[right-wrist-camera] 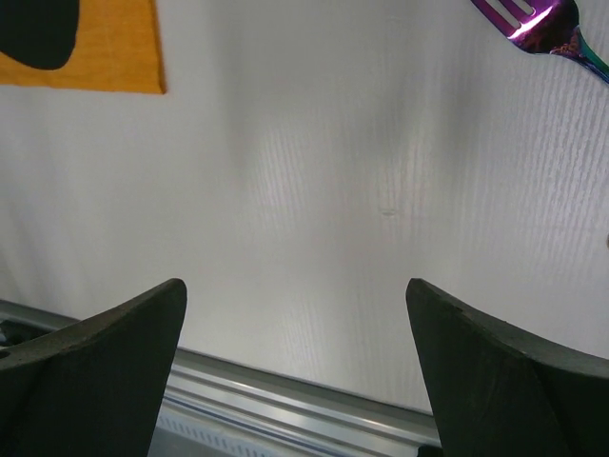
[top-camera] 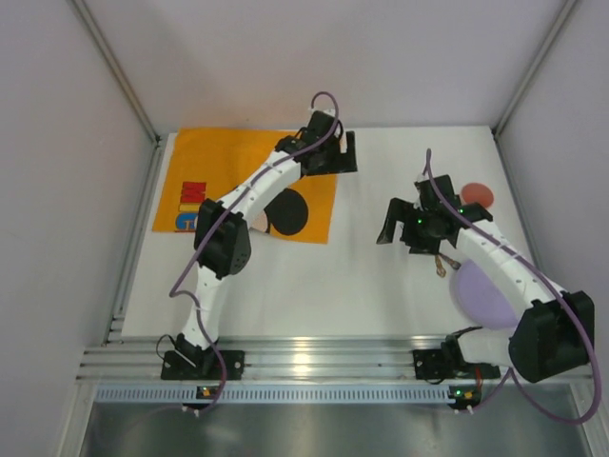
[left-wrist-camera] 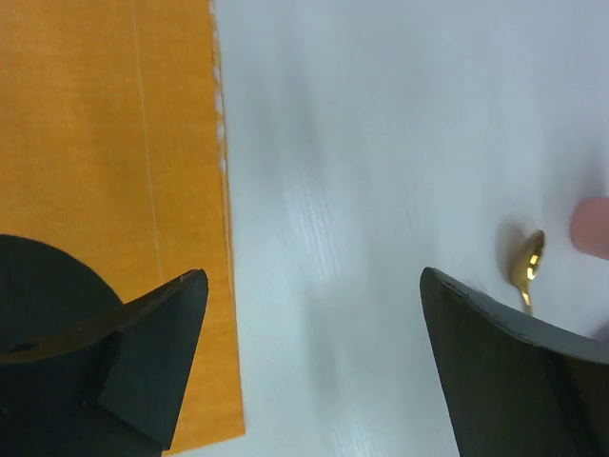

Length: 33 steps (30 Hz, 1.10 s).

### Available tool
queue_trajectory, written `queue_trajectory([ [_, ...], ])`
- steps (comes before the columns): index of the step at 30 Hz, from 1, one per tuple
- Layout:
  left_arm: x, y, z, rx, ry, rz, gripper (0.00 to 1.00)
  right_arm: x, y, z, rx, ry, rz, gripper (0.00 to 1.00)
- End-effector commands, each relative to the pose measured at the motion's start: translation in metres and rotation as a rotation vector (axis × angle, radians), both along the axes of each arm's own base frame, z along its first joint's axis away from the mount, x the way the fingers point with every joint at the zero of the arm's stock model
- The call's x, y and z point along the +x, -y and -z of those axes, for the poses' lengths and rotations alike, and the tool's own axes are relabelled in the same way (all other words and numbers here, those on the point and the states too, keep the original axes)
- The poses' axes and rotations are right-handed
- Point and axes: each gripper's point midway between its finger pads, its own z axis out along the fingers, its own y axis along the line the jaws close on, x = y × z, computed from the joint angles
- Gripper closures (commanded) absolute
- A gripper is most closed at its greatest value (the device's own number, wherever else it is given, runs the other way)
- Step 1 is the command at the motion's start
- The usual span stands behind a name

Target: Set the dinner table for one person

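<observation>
The white dinner table carries an orange placemat with black print at the back left. My left gripper is open and empty over the placemat's far right edge; in the left wrist view its jaws straddle that edge. My right gripper is open and empty above bare table right of the placemat, as the right wrist view shows. A gold spoon lies on the table, also in the top view. An iridescent purple fork lies nearby.
A lilac plate lies at the front right, partly under the right arm. A pink-red round item sits at the back right. An aluminium rail runs along the near edge. Grey walls close in the sides and back.
</observation>
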Motion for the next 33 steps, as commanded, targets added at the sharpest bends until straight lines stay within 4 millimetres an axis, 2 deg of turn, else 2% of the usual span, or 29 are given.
queue_trajectory([
  [1,-0.005,-0.010,-0.036,-0.131,-0.026,-0.032,0.01,-0.001,0.000,-0.016,0.019,0.051,-0.008,0.00],
  [2,-0.006,-0.014,-0.064,-0.163,0.032,-0.031,0.01,0.000,0.000,-0.018,0.026,0.058,-0.010,0.00],
  [3,-0.009,-0.022,-0.064,-0.153,0.034,-0.044,0.01,0.001,-0.001,-0.020,0.028,0.061,-0.013,0.00],
  [4,-0.005,-0.036,-0.074,-0.154,0.058,-0.068,0.01,0.001,-0.003,-0.022,0.035,0.064,-0.016,0.00],
  [5,-0.008,-0.048,-0.097,-0.162,0.103,-0.078,0.01,0.004,-0.005,-0.024,0.044,0.065,-0.025,0.00],
  [7,-0.001,-0.090,-0.098,-0.100,0.134,-0.180,0.01,0.010,-0.011,-0.028,0.061,0.072,-0.035,0.00],
  [8,-0.004,-0.108,-0.112,-0.085,0.165,-0.201,0.01,0.016,-0.017,-0.031,0.078,0.073,-0.048,0.00],
  [9,-0.002,-0.140,-0.093,-0.035,0.137,-0.261,0.01,0.020,-0.022,-0.032,0.090,0.073,-0.055,0.00],
  [10,-0.006,-0.158,-0.096,-0.026,0.142,-0.287,0.01,0.027,-0.028,-0.036,0.109,0.089,-0.067,0.00],
  [11,-0.012,-0.177,-0.069,0.010,0.084,-0.313,0.01,0.035,-0.036,-0.034,0.127,0.075,-0.083,0.00],
  [12,-0.011,-0.207,-0.059,0.021,0.058,-0.367,0.01,0.041,-0.041,-0.034,0.133,0.069,-0.085,0.00],
  [13,-0.016,-0.221,-0.056,0.024,0.048,-0.384,0.01,0.053,-0.047,-0.042,0.140,0.087,-0.088,0.00],
  [14,-0.019,-0.235,-0.045,0.042,0.032,-0.402,0.01,0.060,-0.052,-0.027,0.132,0.040,-0.088,0.00],
  [15,-0.027,-0.257,-0.023,0.071,-0.012,-0.437,0.01,0.066,-0.055,-0.022,0.130,0.027,-0.087,0.00],
  [16,-0.030,-0.266,-0.018,0.083,-0.018,-0.450,0.01,0.073,-0.058,-0.017,0.127,0.015,-0.088,0.00],
  [17,-0.038,-0.275,-0.003,0.114,-0.047,-0.446,0.01,0.083,-0.064,-0.007,0.129,-0.011,-0.091,0.00],
  [18,-0.040,-0.285,0.004,0.128,-0.062,-0.460,0.01,0.091,-0.067,-0.002,0.140,-0.021,-0.085,0.00],
  [19,-0.042,-0.290,0.010,0.147,-0.074,-0.455,0.01,0.100,-0.073,-0.003,0.153,-0.018,-0.086,0.00],
  [20,-0.047,-0.292,0.020,0.157,-0.097,-0.447,0.01,0.103,-0.079,0.015,0.162,-0.067,-0.093,0.00],
  [21,-0.049,-0.297,0.024,0.165,-0.104,-0.450,0.01,0.107,-0.084,0.021,0.178,-0.089,-0.086,0.03],
  [22,-0.051,-0.299,0.027,0.175,-0.108,-0.445,0.01,0.116,-0.091,0.018,0.194,-0.081,-0.090,0.05],
  [23,-0.051,-0.301,0.029,0.178,-0.108,-0.445,0.01,0.116,-0.098,0.034,0.194,-0.124,-0.094,0.06],
  [24,-0.055,-0.306,0.036,0.179,-0.124,-0.449,0.01,0.118,-0.103,0.037,0.201,-0.135,-0.093,0.09],
  [26,-0.057,-0.312,0.039,0.173,-0.126,-0.458,0.01,0.125,-0.113,0.048,0.196,-0.153,-0.094,0.11],
  [28,-0.060,-0.321,0.043,0.160,-0.140,-0.486,0.02,0.129,-0.126,0.049,0.196,-0.151,-0.107,0.13],
  [29,-0.061,-0.323,0.045,0.155,-0.148,-0.491,0.02,0.126,-0.133,0.061,0.187,-0.179,-0.109,0.14],
  [33,-0.065,-0.325,0.047,0.136,-0.175,-0.487,0.03,0.120,-0.148,0.080,0.172,-0.222,-0.098,0.23],
])
